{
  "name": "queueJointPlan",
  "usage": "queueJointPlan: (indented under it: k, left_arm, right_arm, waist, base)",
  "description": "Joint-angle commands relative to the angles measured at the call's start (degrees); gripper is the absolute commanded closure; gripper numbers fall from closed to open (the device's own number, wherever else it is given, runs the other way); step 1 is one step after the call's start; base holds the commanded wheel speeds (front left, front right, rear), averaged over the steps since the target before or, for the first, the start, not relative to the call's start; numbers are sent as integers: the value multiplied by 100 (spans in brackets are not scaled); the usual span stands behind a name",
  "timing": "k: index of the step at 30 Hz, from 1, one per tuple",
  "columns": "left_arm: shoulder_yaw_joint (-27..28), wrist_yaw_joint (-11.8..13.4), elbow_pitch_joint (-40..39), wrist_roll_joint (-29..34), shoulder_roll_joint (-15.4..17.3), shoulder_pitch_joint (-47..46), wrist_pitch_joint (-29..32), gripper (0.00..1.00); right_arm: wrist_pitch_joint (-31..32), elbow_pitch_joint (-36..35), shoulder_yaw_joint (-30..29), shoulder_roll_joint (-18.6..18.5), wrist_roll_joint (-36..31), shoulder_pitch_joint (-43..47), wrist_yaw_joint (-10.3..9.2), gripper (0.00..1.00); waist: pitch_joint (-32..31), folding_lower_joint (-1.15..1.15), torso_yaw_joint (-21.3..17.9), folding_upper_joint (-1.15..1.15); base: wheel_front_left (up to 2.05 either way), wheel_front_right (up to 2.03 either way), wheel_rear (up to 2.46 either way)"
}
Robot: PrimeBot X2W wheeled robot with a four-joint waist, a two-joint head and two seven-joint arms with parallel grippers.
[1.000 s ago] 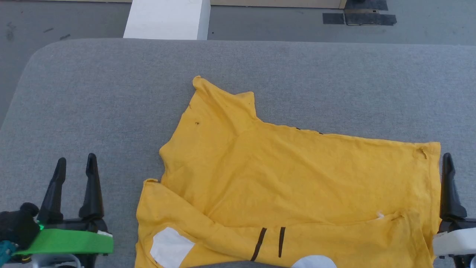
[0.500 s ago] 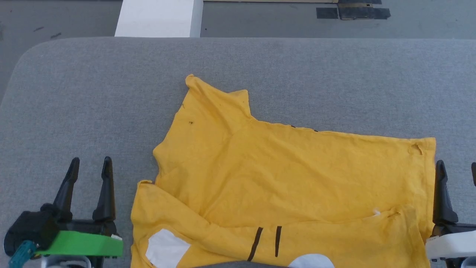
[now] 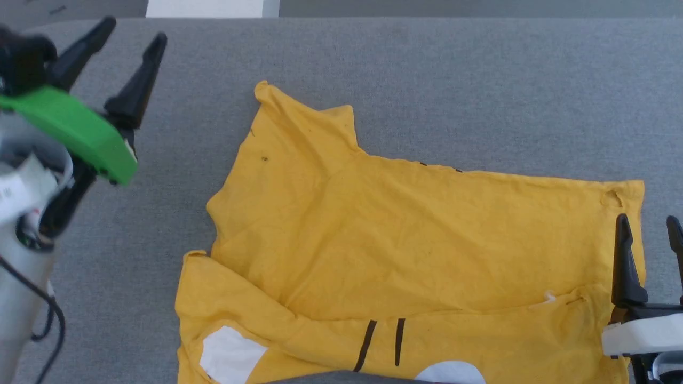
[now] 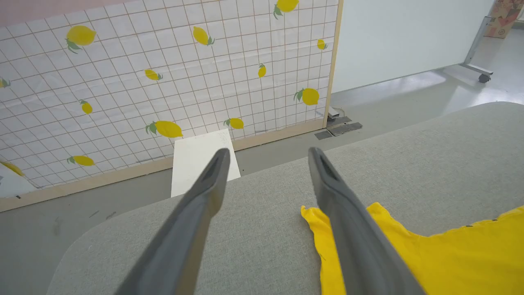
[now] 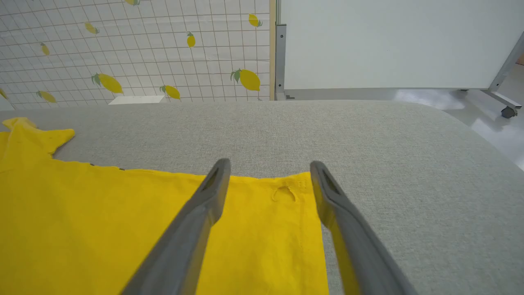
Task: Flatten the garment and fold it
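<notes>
Left pincer (image 3: 134,29) at ten o'clock, wide open, empty; right pincer (image 3: 646,218) at four o'clock, open, empty, at the edge of the shirt (image 3: 405,240).

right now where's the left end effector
In the head view the left end effector is at the upper left, open above the grey table's far left corner, clear of the yellow shirt, whose pointed sleeve lies to its right.

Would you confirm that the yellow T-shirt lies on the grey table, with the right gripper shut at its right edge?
Not quite: the right gripper is open, not shut, as the right wrist view shows. The yellow T-shirt does lie on the grey table, the gripper at its right edge.
</notes>
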Motion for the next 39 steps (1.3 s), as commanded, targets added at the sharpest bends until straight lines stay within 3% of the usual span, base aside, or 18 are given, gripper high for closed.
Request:
queueJointPlan:
  k: [1, 6, 13, 27, 38, 39]
  left_arm:
    - [-180, -22, 145, -181, 93, -316, 206, 0]
    - [-655, -22, 697, -1090, 208, -1137, 1135, 0]
    - [-1177, -22, 1030, -1666, 531, -1599, 1979, 0]
    - [-1432, -23, 1334, -2140, 940, -1764, 2413, 0]
    - [-1416, -20, 1489, -2448, 1001, -1601, 2531, 0]
    - [-1422, -21, 1476, -2551, 984, -1561, 2583, 56]
  right_arm:
    - [-28, -4, 29, 0, -64, -130, -9, 0]
    - [-75, 25, 107, 0, -46, -250, -9, 0]
    - [-182, 119, 159, 0, 24, -374, -9, 0]
    - [-468, 316, 241, 0, 252, -411, -9, 0]
    - [-637, 479, 241, 0, 339, -475, -9, 0]
    - [-641, 483, 233, 0, 339, -480, -9, 0]
  waist:
    - [280, 0, -105, 0]
    - [592, 0, -264, 0]
    - [969, 0, -556, 0]
    - [1547, 0, -1103, 0]
    - [1762, 0, -1288, 0]
    - [1769, 0, -1288, 0]
  base:
    - [0, 0, 0]
    - [0, 0, 0]
    - [0, 0, 0]
    - [0, 0, 0]
    - [0, 0, 0]
    - [0, 0, 0]
